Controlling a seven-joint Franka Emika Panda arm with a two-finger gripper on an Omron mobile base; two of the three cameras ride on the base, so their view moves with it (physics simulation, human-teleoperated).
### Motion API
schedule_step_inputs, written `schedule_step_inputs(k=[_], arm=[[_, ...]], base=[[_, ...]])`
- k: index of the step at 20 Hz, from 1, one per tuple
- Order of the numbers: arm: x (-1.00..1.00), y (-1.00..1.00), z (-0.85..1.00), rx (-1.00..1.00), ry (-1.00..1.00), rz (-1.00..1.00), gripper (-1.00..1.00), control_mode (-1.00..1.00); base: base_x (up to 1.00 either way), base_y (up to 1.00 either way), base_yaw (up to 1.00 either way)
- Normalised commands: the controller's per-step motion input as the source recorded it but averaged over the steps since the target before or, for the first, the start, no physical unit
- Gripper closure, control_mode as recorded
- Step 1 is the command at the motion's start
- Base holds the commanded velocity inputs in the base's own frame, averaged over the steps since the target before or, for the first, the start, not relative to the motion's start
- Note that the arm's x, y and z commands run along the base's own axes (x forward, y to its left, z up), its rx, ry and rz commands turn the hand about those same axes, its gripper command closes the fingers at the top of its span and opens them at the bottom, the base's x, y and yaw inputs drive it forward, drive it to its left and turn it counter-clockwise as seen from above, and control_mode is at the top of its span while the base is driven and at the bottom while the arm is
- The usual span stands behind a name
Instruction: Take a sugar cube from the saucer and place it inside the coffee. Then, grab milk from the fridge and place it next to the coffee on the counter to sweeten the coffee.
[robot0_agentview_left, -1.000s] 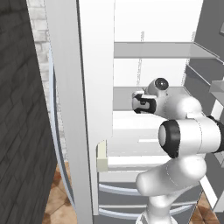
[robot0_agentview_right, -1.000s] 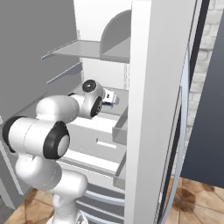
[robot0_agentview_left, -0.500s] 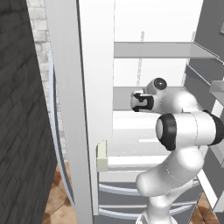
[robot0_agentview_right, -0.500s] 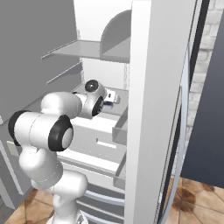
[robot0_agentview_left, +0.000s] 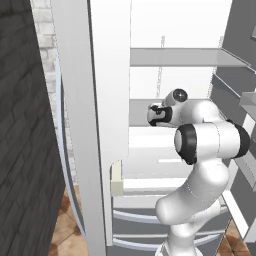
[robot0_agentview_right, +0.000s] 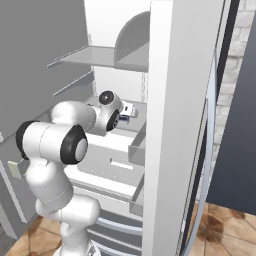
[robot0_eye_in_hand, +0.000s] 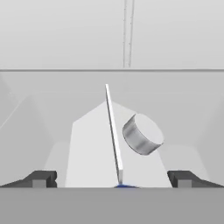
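Note:
I am reaching into the open fridge (robot0_agentview_left: 175, 57) (robot0_agentview_right: 85, 55). The milk (robot0_eye_in_hand: 100, 144) is a white gabled carton with a grey round cap. It stands on a grey, see-through shelf directly in front of the hand. My gripper (robot0_eye_in_hand: 112, 179) is open, with one dark fingertip (robot0_eye_in_hand: 40, 178) to each side of the carton and not touching it. In the right base view the milk (robot0_agentview_right: 130, 107) shows just past my gripper (robot0_agentview_right: 123, 114). My gripper (robot0_agentview_left: 156, 114) is level with the middle shelf. The sugar cube, saucer, coffee and counter are out of view.
The fridge's light grey door (robot0_agentview_left: 235, 100) (robot0_agentview_right: 30, 75) stands open beside the arm, with door shelves on it. White drawers (robot0_agentview_left: 150, 215) lie below the shelf. A thick white fridge side wall (robot0_agentview_right: 175, 125) and a dark brick wall (robot0_agentview_left: 25, 125) flank the opening.
The hand has moved a little deeper into the fridge toward the milk, and the elbow has swung across. The fingers have stayed open.

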Motion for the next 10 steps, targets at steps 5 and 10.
schedule_step_inputs(k=[5, 10], arm=[[0.17, 0.00, -0.07, 0.00, 0.00, 0.00, -1.00, -1.00], [0.16, 0.00, -0.07, 0.00, 0.00, 0.00, 1.00, -1.00]], base=[[0.00, 0.00, 0.00], [0.00, 0.00, 0.00]])
